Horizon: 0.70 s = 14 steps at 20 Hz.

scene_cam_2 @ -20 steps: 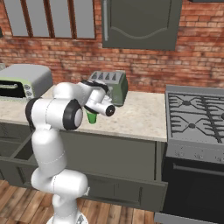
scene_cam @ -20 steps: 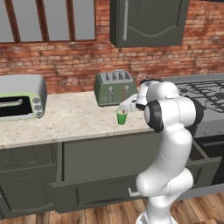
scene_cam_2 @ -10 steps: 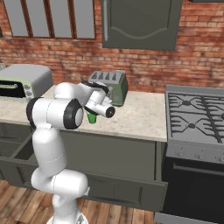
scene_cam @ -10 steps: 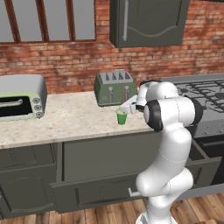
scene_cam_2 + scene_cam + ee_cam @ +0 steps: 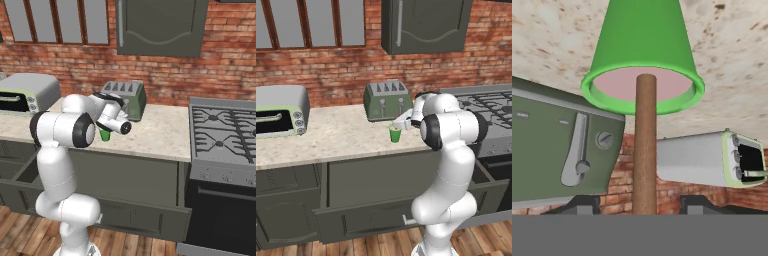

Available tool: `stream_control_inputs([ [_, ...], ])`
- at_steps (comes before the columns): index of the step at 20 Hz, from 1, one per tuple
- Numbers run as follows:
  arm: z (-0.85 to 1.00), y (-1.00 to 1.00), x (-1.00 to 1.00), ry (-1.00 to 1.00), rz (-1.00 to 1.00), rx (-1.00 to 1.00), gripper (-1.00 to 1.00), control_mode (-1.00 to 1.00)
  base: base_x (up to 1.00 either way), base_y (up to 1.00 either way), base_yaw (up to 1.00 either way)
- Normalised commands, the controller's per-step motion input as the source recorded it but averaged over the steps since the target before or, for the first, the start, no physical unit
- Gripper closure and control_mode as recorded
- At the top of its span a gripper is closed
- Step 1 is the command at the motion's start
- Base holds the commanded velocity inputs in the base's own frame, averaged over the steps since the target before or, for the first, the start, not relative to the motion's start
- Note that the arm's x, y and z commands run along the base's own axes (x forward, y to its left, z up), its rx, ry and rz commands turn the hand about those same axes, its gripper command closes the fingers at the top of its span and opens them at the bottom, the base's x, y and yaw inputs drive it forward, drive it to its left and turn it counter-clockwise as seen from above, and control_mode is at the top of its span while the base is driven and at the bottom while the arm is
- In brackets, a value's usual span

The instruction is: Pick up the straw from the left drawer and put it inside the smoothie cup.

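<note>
a: where's the straw (image 5: 645, 145) right now?

b: in the hand view it runs from between the 2 finger tips (image 5: 586, 204) straight into the mouth of the smoothie cup (image 5: 643, 65), its far end over the pink surface. the view is rolled upside down, so the cup seems to hang from the counter (image 5: 732, 60). in the left base view i see the cup (image 5: 395, 134) on the countertop (image 5: 341, 137), just in front of the toaster (image 5: 387, 100), with the gripper (image 5: 400, 124) right above it.

a: and the pincer, released or clenched?

b: from what i see, the tips stand apart on either side of the straw with a gap to each, so i'd call it released, though their contact faces are cut off at the bottom edge. whether the straw rests on the cup's floor i cannot tell.

a: how does it handle?

b: my guess is light, stiff and smooth, so it slips easily and tips with any nudge. if i had to retake it, i'd pinch the upper part near the free end, well clear of the rim. the cup looks light too and could topple.

a: the left drawer (image 5: 406, 210)?

b: open below the counter, in front of my base.
</note>
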Motion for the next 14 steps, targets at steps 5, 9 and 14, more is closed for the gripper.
stream_control_inputs([
  [5, 0.03, 0.0, 0.0, 0.0, 0.0, 0.0, -1.0, -1.0, 0.0, 0.0, 0.0],
  [9, 0.24, 0.0, -0.14, 0.0, 0.0, 0.0, -1.0, -1.0, 0.0, 0.0, 0.0],
  [14, 0.63, 0.0, -0.43, 0.0, 0.0, 0.0, -1.0, -1.0, 0.0, 0.0, 0.0],
])
